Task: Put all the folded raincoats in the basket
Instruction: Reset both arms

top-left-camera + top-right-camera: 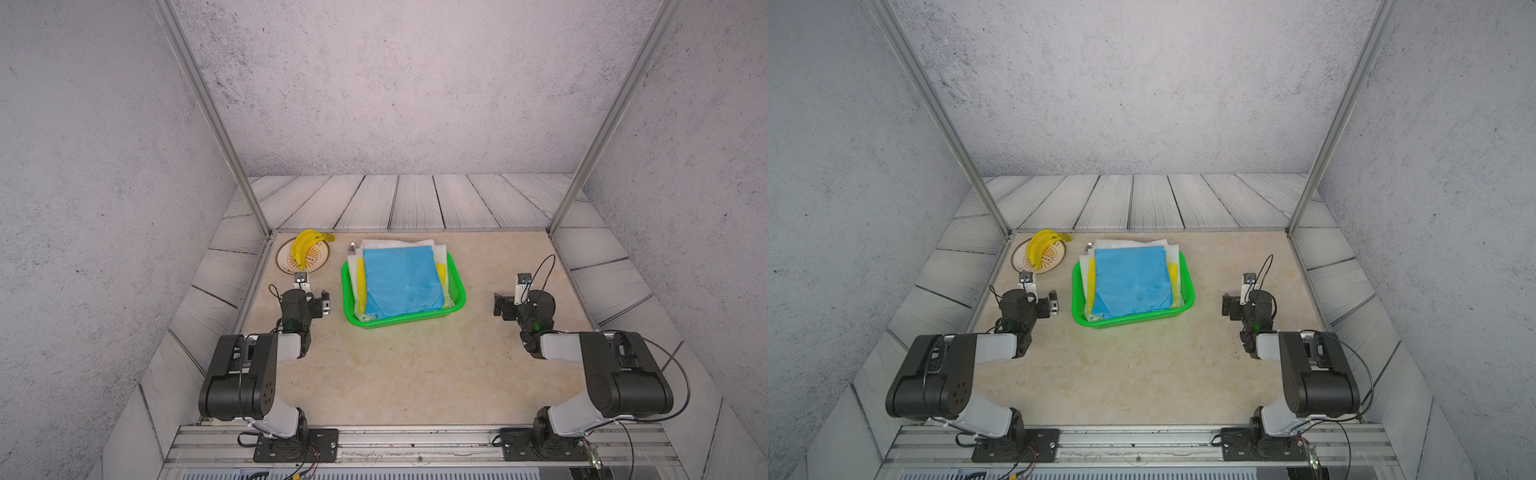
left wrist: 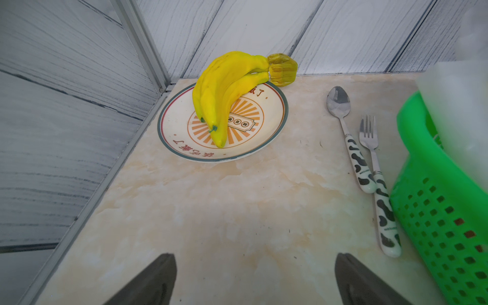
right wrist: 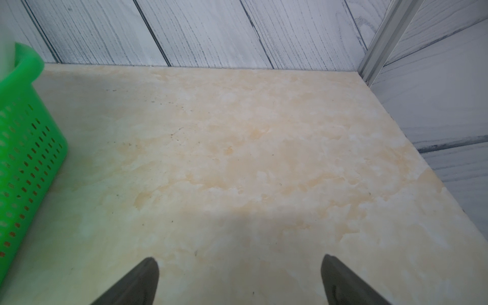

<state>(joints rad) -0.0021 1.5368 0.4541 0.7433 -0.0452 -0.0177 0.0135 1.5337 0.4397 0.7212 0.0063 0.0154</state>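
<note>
Left gripper (image 2: 254,264), right gripper (image 3: 239,264): near, either side of the basket, jaws apart, empty.
Basket (image 1: 399,322): mid-table. Blue raincoat (image 1: 401,282) lies folded inside, atop white and yellow layers. Task looks done.
Table (image 1: 395,374): beige marble.
Far left: plate (image 2: 274,111), bananas (image 2: 224,92).
Walls (image 1: 415,203): plank-print.

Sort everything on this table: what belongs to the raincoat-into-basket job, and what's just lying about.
Job: green basket; blue folded raincoat, lying in it atop yellow and white layers; left gripper and right gripper, both open, empty.
Lying about: bananas on the plate; spoon; fork.
</note>
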